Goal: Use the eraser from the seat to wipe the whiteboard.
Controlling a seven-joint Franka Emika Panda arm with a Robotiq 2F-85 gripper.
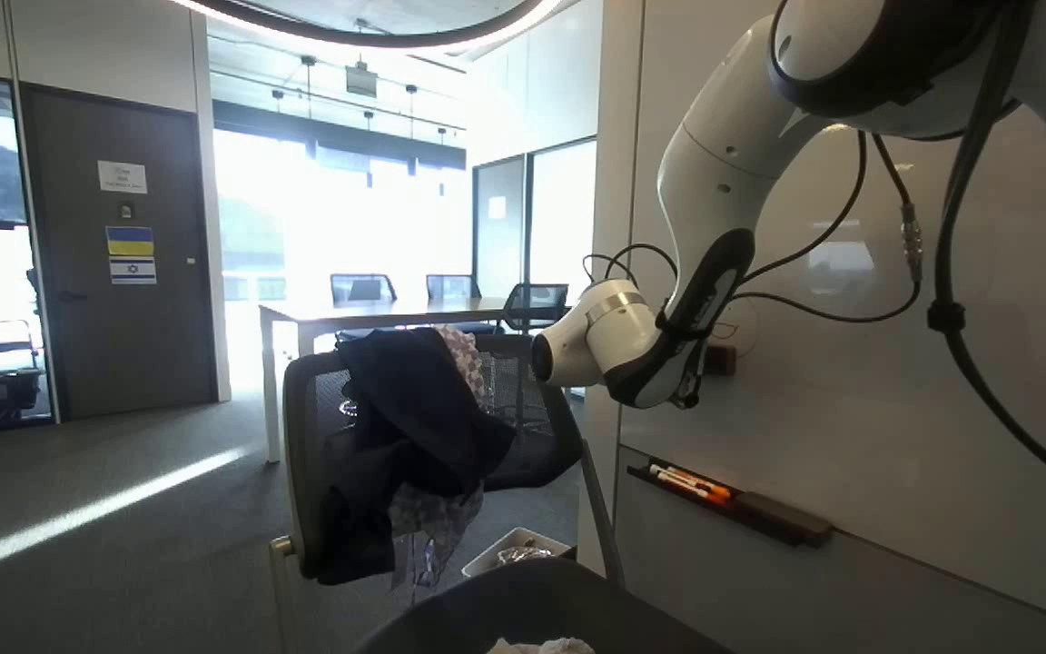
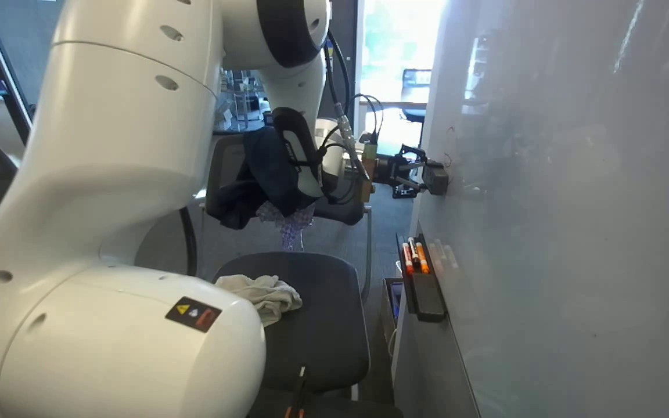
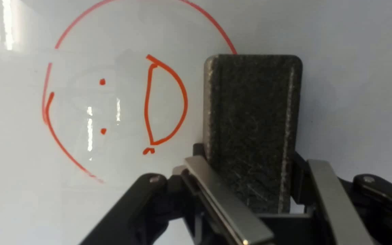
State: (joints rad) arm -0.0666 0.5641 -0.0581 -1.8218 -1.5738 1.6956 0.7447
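Observation:
My gripper [image 3: 248, 158] is shut on a dark eraser [image 3: 254, 109], with a finger on each long side. In an exterior view the gripper [image 2: 421, 176] points at the whiteboard [image 2: 572, 244]. The eraser [image 2: 436, 179] is at or very close to its surface; contact is unclear. In the wrist view a red face drawing [image 3: 167, 102] lies on the whiteboard, left of the eraser, which covers part of the circle's line. The eraser [image 1: 720, 360] also shows in an exterior view, where the arm hides the gripper. The grey seat [image 2: 328, 319] stands below the arm.
A narrow ledge holds orange and white markers [image 2: 416, 255] and a dark block [image 2: 429, 297] below the eraser. A pale cloth [image 2: 270, 296] lies on the seat. A black garment [image 1: 414, 409] hangs on the backrest. A table [image 1: 378, 313] stands behind.

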